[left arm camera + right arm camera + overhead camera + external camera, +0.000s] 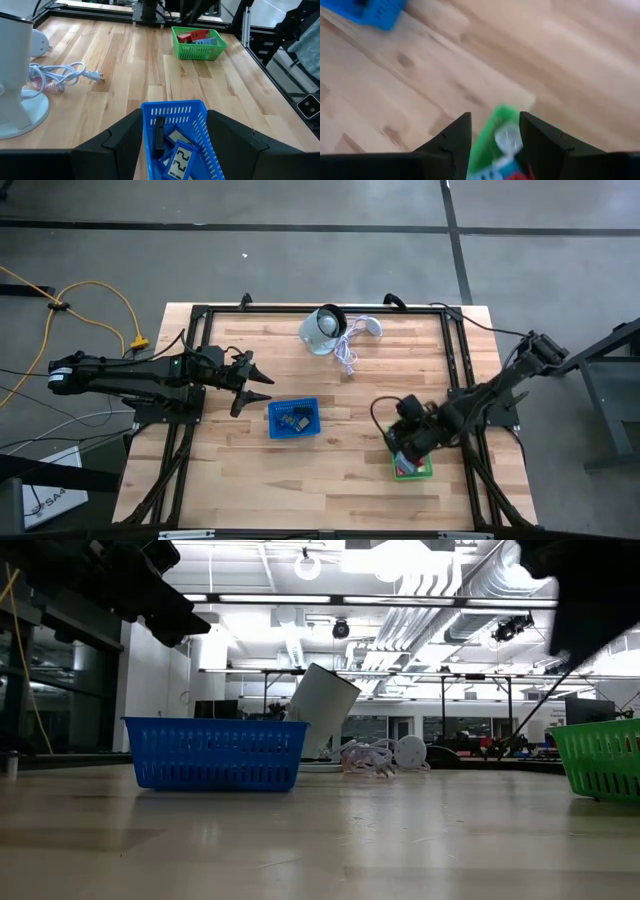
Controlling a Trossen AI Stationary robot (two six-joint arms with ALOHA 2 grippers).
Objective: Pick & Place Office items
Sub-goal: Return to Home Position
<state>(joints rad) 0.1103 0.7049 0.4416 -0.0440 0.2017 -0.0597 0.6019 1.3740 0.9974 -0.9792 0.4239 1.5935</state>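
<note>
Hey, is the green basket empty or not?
Not empty. The left wrist view shows red blocks and a pale blue block inside the green basket; the right end effector hovers over it.

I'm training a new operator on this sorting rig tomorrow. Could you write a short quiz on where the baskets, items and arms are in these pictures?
1. Multiple choice: which arm's end effector hangs over the green basket? A) left B) right C) neither
2. True or false: the red blocks lie in the blue basket.
3. Short answer: is the left end effector open or shut?

Key
1. B: the right end effector, seen in the high view and the right wrist view.
2. False: they lie in the green basket.
3. Open: its fingers are apart, in the air near the blue basket.
</note>
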